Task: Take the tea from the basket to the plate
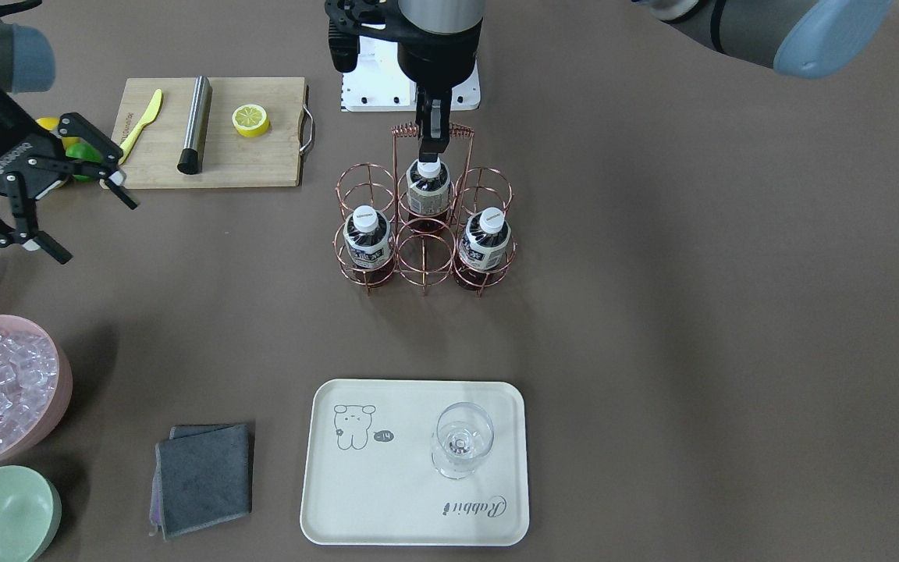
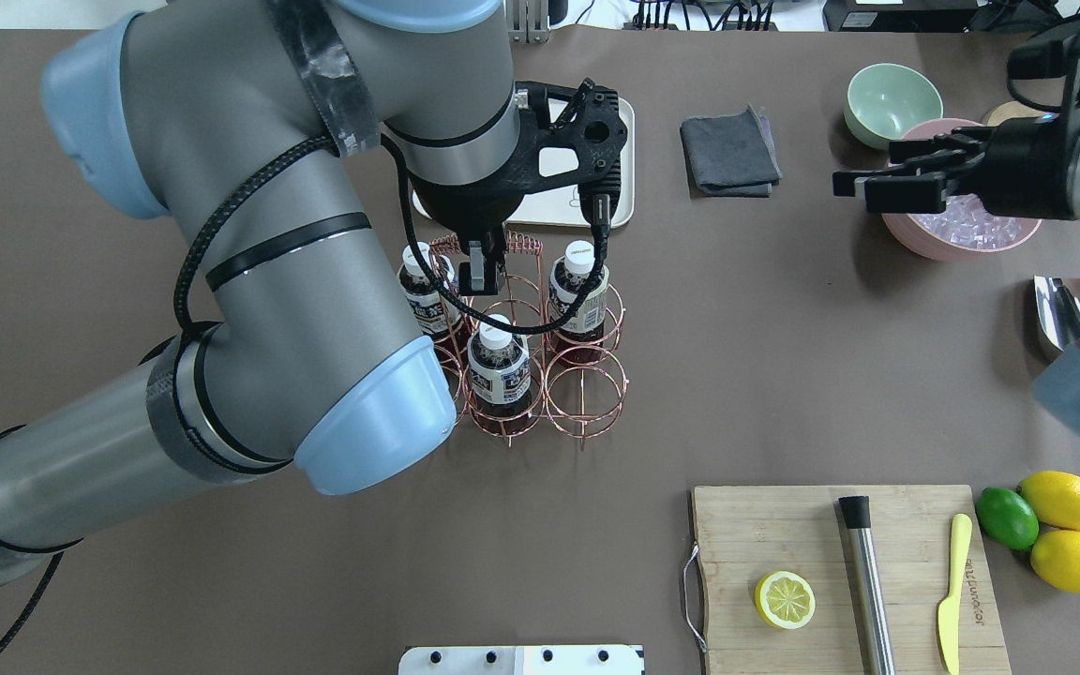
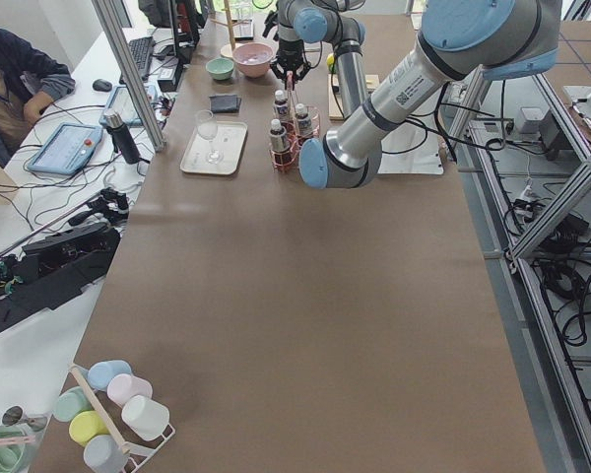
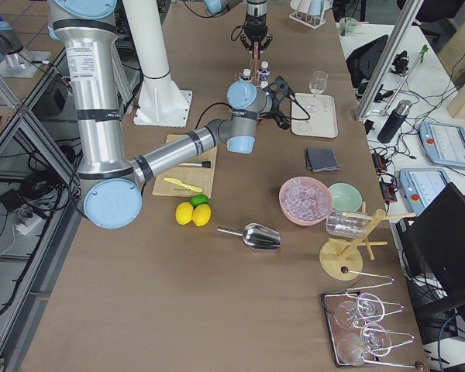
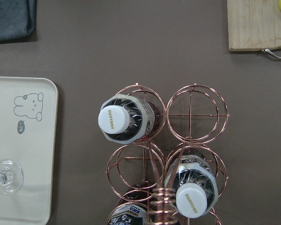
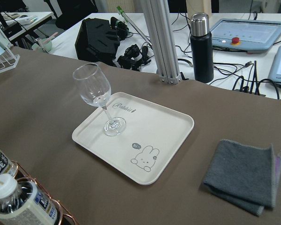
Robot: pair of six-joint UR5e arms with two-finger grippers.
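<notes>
The plate [image 1: 387, 499] is seen at 6 o'clock of the basket [image 1: 424, 221], tea [image 1: 485, 246] stood in its 4 o'clock ring; the left gripper [image 1: 434, 148], whose spread cannot be told, should be centred over that cap [image 1: 494, 221], off the handle [image 1: 461, 131]; the right gripper [image 1: 98, 230] is spread wide, empty.

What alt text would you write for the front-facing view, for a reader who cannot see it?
A copper wire basket mid-table holds three bottles, with the left gripper hanging over its handle. A cream tray with a wine glass lies nearer the camera; the open right gripper hovers at the picture's left.
</notes>
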